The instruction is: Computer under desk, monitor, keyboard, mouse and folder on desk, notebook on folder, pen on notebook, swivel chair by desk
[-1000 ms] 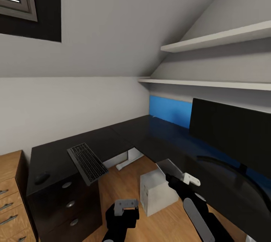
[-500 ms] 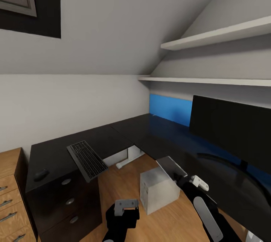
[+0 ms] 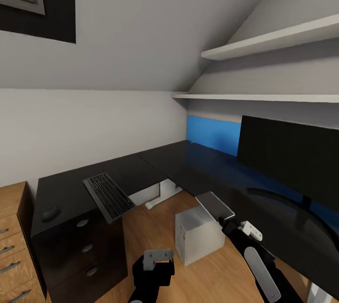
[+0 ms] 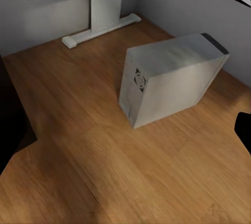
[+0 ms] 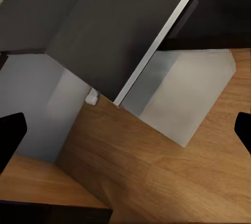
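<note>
The long black L-shaped desk runs under my bedroom's sloped grey ceiling, with the slim dark keyboard and small dark oval mouse at its left end, and the wide black monitor cut off at right. My right gripper is open and empty near the dark grey spiral notebook above the white box-shaped computer on the wood floor. I cannot tell how my left gripper is set.
</note>
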Motion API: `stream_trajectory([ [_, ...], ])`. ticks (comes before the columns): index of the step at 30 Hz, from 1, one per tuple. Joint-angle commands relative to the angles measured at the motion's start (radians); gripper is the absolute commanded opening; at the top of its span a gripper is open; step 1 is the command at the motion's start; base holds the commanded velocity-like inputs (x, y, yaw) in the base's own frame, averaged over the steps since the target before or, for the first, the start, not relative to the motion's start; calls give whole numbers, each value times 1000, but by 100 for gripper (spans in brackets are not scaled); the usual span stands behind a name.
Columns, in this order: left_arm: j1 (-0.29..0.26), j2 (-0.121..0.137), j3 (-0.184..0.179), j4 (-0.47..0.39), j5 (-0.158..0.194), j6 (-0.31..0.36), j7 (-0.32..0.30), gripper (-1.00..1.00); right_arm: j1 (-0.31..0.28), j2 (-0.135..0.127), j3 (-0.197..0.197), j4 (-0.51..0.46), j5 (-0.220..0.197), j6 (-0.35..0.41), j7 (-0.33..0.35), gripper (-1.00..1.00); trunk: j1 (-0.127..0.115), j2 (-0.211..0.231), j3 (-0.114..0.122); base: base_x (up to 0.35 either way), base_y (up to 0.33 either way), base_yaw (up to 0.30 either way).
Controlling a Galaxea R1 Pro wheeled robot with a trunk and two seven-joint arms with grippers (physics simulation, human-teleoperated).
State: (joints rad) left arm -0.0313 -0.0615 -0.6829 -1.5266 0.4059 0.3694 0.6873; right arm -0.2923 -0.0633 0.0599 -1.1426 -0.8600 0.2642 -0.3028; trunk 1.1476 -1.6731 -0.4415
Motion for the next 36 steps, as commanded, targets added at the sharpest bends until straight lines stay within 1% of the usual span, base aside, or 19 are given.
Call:
stream_trajectory([
  [1, -1, 0, -2, -1, 6, 3, 8, 100, -1, -1, 2, 3, -14, 1, 1, 100, 4, -8, -4, 0, 0, 0],
  [2, -1, 0, -2, -1, 6, 3, 8, 100, -1, -1, 2, 10, -22, 1, 12, 100, 8, -15, -8, 0, 0, 0],
  [3, -1, 0, -2, -1, 6, 3, 8, 100, -1, -2, 1, 26, -41, 1, 41, 100, 12, -22, -11, 0, 0, 0],
  [5, -1, 0, -2, -1, 6, 3, 8, 100, -1, -4, -1, 44, -63, 1, 78, 100, 19, -36, -17, 0, 0, 0],
  [6, -1, 0, -3, -1, 6, 3, 8, 100, -1, -5, -8, 68, -92, 1, 147, 100, 23, -43, -20, 0, 0, 0],
  [7, -1, 0, -3, -1, 6, 3, 8, 100, -1, -5, -12, 78, -102, 1, 179, 100, 27, -50, -23, 0, 0, 0],
  [9, -1, 0, -3, -1, 5, 3, 8, 100, -1, -6, -27, 113, -127, 2, 286, 100, 35, -64, -30, 0, 0, 0],
  [10, -1, 0, -3, -1, 6, 3, 8, 100, -1, -6, -30, 120, -131, 2, 307, 100, 38, -71, -33, 0, 0, 0],
  [12, -1, 0, -3, -1, 6, 3, 8, 100, -1, -5, -39, 141, -140, 1, 376, 100, 46, -85, -39, 0, 0, 0],
  [16, -1, 0, -3, -1, 5, 3, 8, 100, -1, -4, -42, 149, -143, 1, 404, 100, 61, -113, -51, 0, 0, 0],
  [20, -2, 0, -3, -1, 5, 3, 8, 100, -1, -1, -46, 151, -146, 1, 398, 100, 61, -113, -51, 0, 0, 0],
  [25, -1, 0, -3, -1, 5, 3, 8, 100, -1, 28, -81, 152, -174, -48, 396, 100, 61, -113, -51, 0, 0, 0],
  [26, -1, 0, -3, -1, 5, 3, 8, 100, -1, 42, -97, 153, -197, -77, 395, 100, 61, -113, -51, 0, 0, 0],
  [29, -1, 0, -3, -1, 5, 3, 8, 100, -1, 60, -119, 153, -242, -120, 394, 100, 61, -113, -51, 0, 0, 0],
  [30, -1, 0, -3, -1, 5, 3, 8, 100, -1, 67, -128, 153, -284, -141, 393, 100, 61, -113, -51, 0, 0, 0],
  [31, -2, 0, -3, -1, 5, 3, 8, 100, -2, 70, -132, 153, -305, -149, 393, 100, 61, -113, -51, 0, 0, 0],
  [32, -2, 0, -3, -1, 5, 3, 8, 100, -2, 70, -132, 153, -305, -149, 393, 100, 61, -113, -51, 0, 0, 0],
  [34, -1, 0, -3, -1, 5, 3, 8, 100, -1, 76, -142, 153, -366, -167, 392, 100, 61, -113, -51, 0, 0, 0],
  [36, -2, 0, -3, -1, 5, 3, 8, 100, -1, 77, -146, 153, -389, -171, 392, 100, 61, -113, -51, 0, 0, 0],
])
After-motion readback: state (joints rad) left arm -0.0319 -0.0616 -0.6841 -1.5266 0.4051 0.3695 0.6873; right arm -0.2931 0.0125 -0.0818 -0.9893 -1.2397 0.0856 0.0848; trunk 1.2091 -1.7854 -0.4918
